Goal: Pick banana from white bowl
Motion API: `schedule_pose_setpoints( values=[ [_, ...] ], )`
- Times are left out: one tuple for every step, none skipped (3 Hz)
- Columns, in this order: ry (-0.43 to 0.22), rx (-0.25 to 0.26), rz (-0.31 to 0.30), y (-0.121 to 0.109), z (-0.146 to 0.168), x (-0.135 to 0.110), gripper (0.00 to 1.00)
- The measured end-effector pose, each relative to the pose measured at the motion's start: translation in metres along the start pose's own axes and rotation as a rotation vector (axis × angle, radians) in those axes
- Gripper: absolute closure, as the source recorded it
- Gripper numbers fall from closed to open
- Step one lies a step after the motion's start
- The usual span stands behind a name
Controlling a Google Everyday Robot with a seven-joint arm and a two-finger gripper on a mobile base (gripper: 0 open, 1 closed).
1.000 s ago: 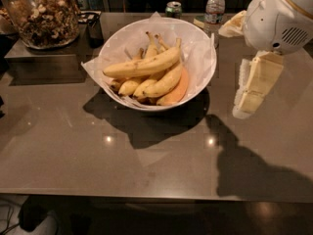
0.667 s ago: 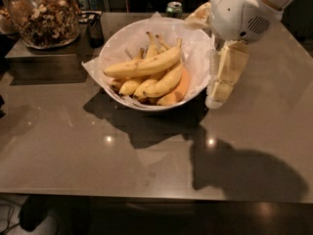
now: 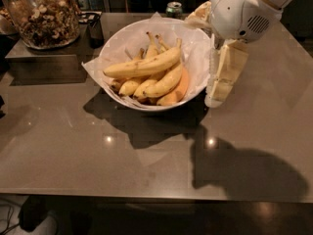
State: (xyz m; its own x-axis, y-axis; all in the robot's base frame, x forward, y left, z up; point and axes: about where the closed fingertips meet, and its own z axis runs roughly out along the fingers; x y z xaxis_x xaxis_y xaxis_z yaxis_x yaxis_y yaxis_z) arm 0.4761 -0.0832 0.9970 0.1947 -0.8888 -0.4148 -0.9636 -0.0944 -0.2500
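Observation:
The banana [image 3: 144, 65] is the longest one, pale yellow, and lies across the top of the pile in the white bowl [image 3: 161, 106]. The bowl is lined with crinkled white paper and stands at the back middle of the grey table. Several shorter bananas [image 3: 161, 84] and an orange-tinted curved fruit [image 3: 178, 89] lie under and in front of the banana. My gripper [image 3: 217, 94] hangs pointing down just outside the bowl's right rim, above the table and apart from the banana. It holds nothing.
A glass jar of nuts [image 3: 41, 16] stands at the back left on a raised dark block. A small dark holder [image 3: 95, 31] is beside it. A green can [image 3: 173, 8] stands behind the bowl. The table's front edge [image 3: 146, 196] runs along the bottom.
My arm and gripper have moved left from the table's right side to right beside the bowl's right rim. The bowl and bananas have not moved.

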Motion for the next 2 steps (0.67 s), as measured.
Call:
schedule_pose_setpoints(
  values=[
    [-0.032, -0.023, 0.009, -0.018, 0.013, -0.001, 0.00],
    [-0.082, -0.071, -0.001, -0.039, 0.035, -0.009, 0.00]
  ],
)
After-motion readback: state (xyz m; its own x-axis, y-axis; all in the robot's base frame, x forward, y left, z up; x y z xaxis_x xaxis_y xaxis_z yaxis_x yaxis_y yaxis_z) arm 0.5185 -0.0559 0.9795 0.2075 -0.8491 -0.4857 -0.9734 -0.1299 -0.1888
